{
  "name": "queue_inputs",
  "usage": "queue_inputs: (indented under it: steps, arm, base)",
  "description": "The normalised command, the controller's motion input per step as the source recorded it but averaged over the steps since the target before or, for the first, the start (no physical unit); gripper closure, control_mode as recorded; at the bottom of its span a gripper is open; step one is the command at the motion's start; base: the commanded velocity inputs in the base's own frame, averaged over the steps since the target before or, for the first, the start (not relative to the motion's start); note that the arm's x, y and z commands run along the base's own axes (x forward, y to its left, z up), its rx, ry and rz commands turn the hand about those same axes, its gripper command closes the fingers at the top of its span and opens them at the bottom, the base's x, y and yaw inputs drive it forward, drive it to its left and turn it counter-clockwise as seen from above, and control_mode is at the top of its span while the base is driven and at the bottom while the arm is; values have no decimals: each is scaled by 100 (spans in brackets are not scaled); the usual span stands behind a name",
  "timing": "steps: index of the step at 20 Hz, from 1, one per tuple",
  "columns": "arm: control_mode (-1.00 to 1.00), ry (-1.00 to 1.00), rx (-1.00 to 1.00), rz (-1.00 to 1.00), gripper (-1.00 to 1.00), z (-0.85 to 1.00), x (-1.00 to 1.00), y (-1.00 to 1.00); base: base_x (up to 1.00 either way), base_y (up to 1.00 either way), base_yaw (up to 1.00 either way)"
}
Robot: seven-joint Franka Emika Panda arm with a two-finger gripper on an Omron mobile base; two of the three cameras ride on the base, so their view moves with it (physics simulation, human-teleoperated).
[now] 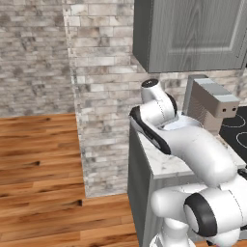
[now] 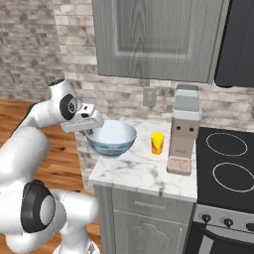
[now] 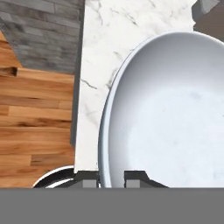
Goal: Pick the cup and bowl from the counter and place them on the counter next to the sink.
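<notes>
**Bowl gripped at its rim, raised above the bench**

In the right base view, the fingers (image 2: pixel 93 127) sit left of centre, closed on the left rim of the bowl (image 2: pixel 111 138). The bowl is light blue outside with a pale inside, and it sits roughly level. Its underside appears clear of the bench (image 2: pixel 144 171), the white marble top with grey veins and grey cabinet fronts below.

In the hand view, the two dark fingers (image 3: pixel 111 178) stand at the bottom centre, one on each side of the bowl's (image 3: pixel 170 113) rim. The pale inside of the bowl takes up the right half of the frame. The marble bench (image 3: pixel 105 52) runs from the top centre down the left of the bowl, with wood floor (image 3: pixel 35 127) at the far left.

The cup (image 2: pixel 157 144), yellow with a red mark, stands upright on the bench to the right of the bowl, not touching it. A grey and tan appliance (image 2: pixel 183 130) stands just right of the cup. A black stove top (image 2: pixel 229 168) occupies the right edge of the frame.
</notes>
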Motion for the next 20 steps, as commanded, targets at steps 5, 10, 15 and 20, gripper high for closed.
queue_inputs:
  steps: [5, 10, 15, 20]
  arm:
    - [-100, -1, 0, 0, 100, 8, -54, 0]
    - [-100, 0, 0, 0, 100, 34, 0, -2]
    - [-100, 0, 0, 0, 100, 26, 0, -3]
    - [-100, 0, 0, 0, 100, 5, 0, -2]
  base:
    - [0, 0, 0]
    - [0, 0, 0]
    - [0, 0, 0]
    - [0, 0, 0]
